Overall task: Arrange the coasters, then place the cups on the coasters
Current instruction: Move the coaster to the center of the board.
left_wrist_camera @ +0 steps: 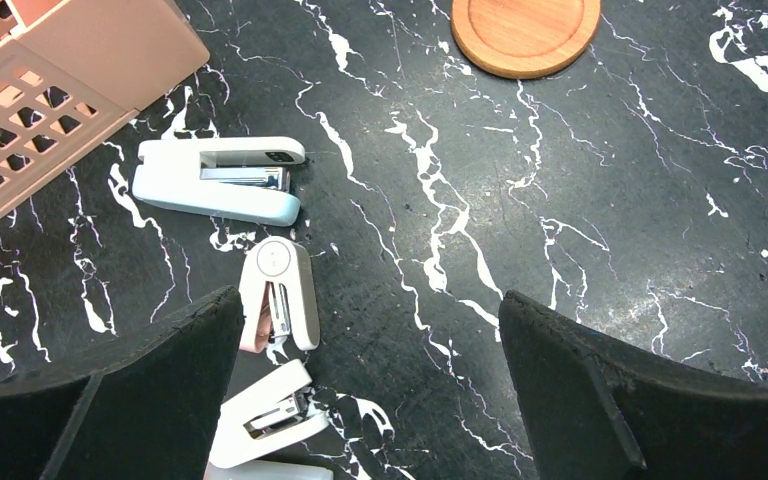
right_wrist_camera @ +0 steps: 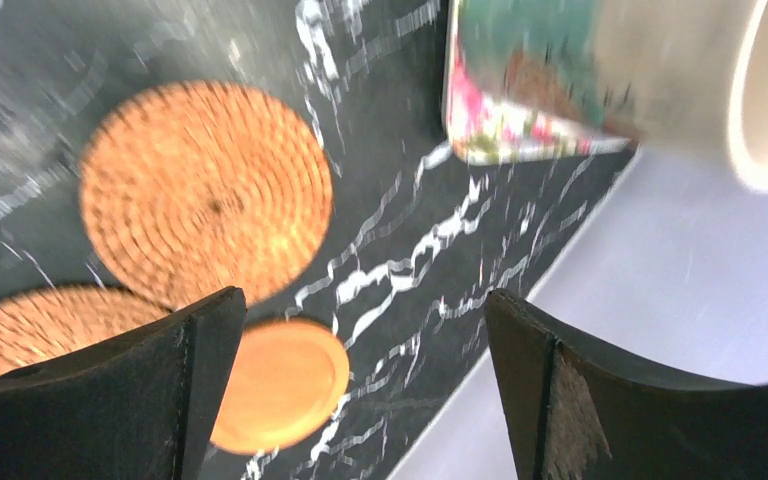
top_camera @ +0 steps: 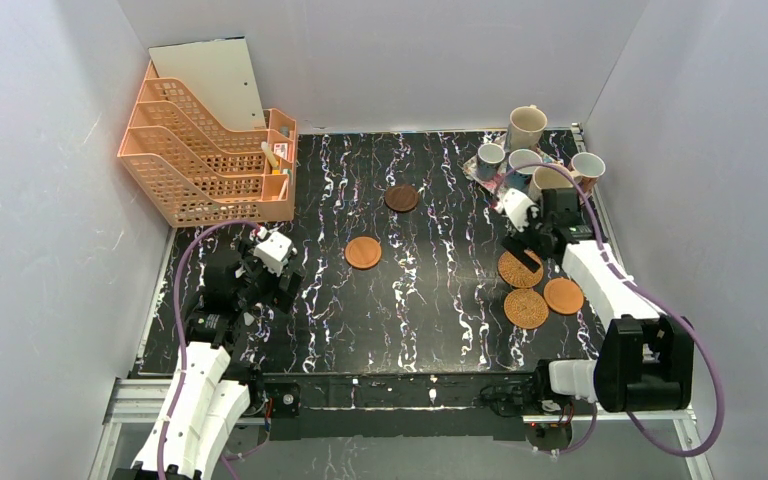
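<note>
While the cups crowd on and around the floral tray, a pale board stands at the orange rack's back. Three coasters cluster by the right gripper, and two lie apart on the table. Staplers lie by the left gripper. Both jaws gape, empty.

White arms, purple cables, black pincer fingers

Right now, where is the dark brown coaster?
Top view: the dark brown coaster lies mid-table toward the back, beyond a lighter wooden coaster, right of the orange rack.
</note>
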`<action>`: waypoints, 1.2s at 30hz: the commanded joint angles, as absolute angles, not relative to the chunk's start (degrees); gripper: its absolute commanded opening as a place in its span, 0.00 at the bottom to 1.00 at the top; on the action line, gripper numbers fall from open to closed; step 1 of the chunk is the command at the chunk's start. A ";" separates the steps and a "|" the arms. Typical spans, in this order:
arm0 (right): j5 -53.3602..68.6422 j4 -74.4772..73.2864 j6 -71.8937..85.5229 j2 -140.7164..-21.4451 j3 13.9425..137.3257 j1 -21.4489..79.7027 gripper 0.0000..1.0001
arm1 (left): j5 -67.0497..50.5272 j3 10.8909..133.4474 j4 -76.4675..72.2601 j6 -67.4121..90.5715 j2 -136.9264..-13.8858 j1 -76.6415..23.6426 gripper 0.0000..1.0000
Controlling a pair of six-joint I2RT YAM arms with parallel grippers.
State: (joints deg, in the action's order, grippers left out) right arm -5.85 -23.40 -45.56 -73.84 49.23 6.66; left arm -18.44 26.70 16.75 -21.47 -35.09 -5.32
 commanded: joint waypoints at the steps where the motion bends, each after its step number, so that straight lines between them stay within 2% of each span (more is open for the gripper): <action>1: -4.53 -25.51 -53.35 -71.29 45.12 -1.73 0.98 | -19.23 26.61 17.31 -21.97 -35.24 -4.92 0.97; 8: -2.75 -23.37 -57.78 -73.37 43.53 -13.17 0.98 | -19.47 26.69 17.45 -22.03 -35.55 -4.92 0.97; 14: -2.56 -15.07 -56.43 -78.57 41.34 -14.33 0.98 | -19.32 26.72 17.45 -22.06 -35.27 -4.92 0.97; 22: 3.24 -15.42 -52.68 -85.74 41.93 -14.04 0.97 | -18.97 26.61 17.32 -22.01 -35.24 -4.92 0.97; 27: 4.78 -16.21 -51.14 -86.57 40.65 -10.52 0.96 | -19.03 26.54 17.31 -21.99 -35.25 -4.92 0.97; 36: 0.33 -13.15 -45.85 -88.81 38.42 5.90 0.96 | -18.88 26.54 17.31 -22.15 -35.09 -4.92 0.97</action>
